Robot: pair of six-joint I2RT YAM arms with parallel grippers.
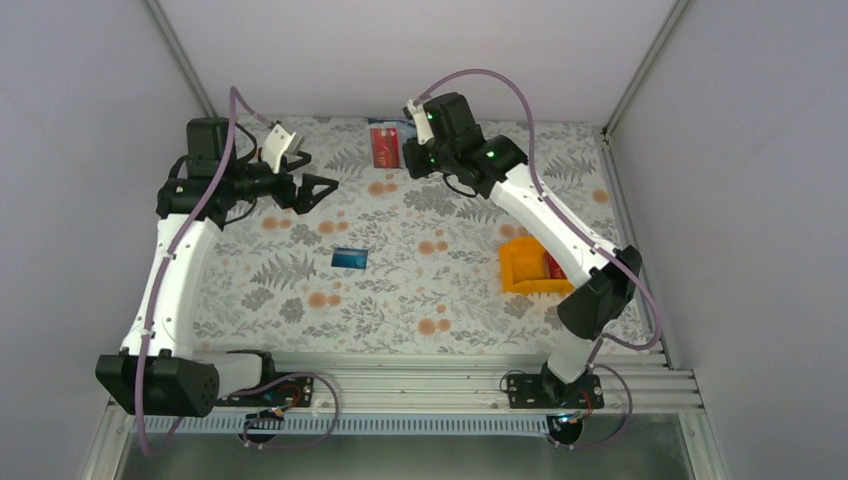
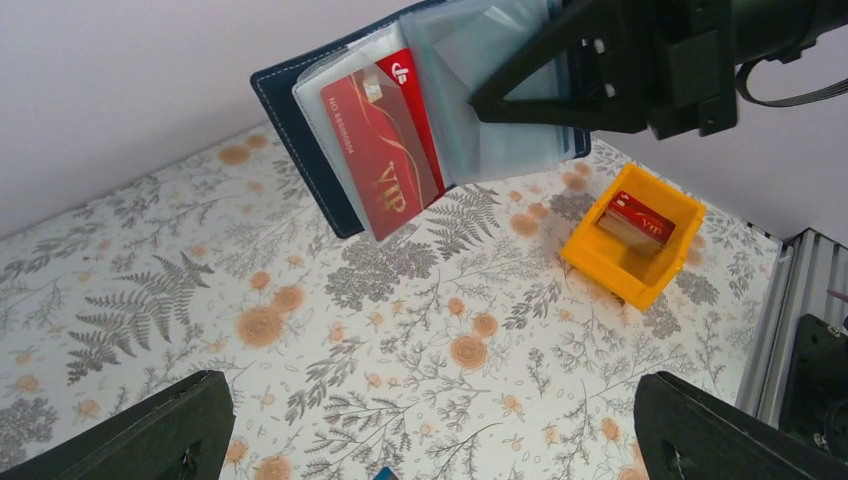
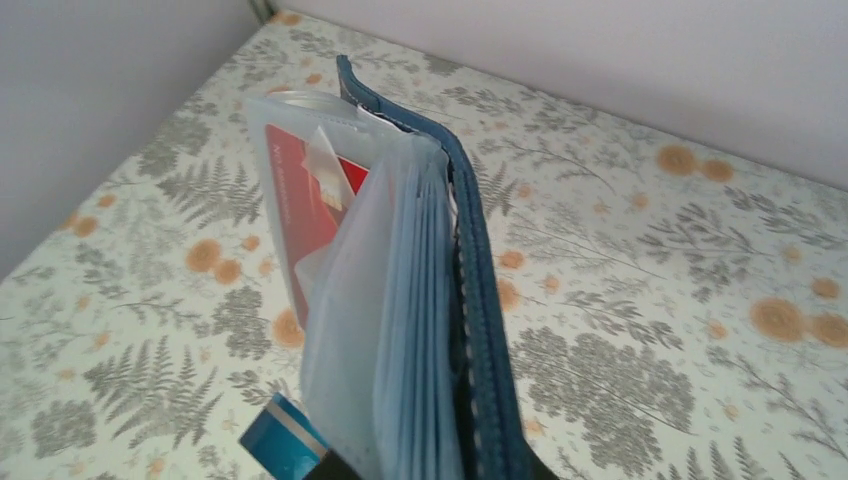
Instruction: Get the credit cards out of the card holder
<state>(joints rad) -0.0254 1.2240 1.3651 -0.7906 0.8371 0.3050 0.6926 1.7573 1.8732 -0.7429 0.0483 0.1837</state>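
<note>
Floppy clear-sleeved card holder, seemingly pinched by right end effector; left end effector spread.

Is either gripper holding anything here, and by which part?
The right gripper holds the open card holder, clamped across its clear sleeves on the half away from the red card. The left gripper is open and empty.

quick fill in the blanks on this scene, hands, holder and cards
Of the left hand and right hand, the holder is held by the ___ one. The holder's protruding card is ___. The left hand is ___ and empty. The loose card on the table is ___.
Missing: right; red; open; blue.
</note>
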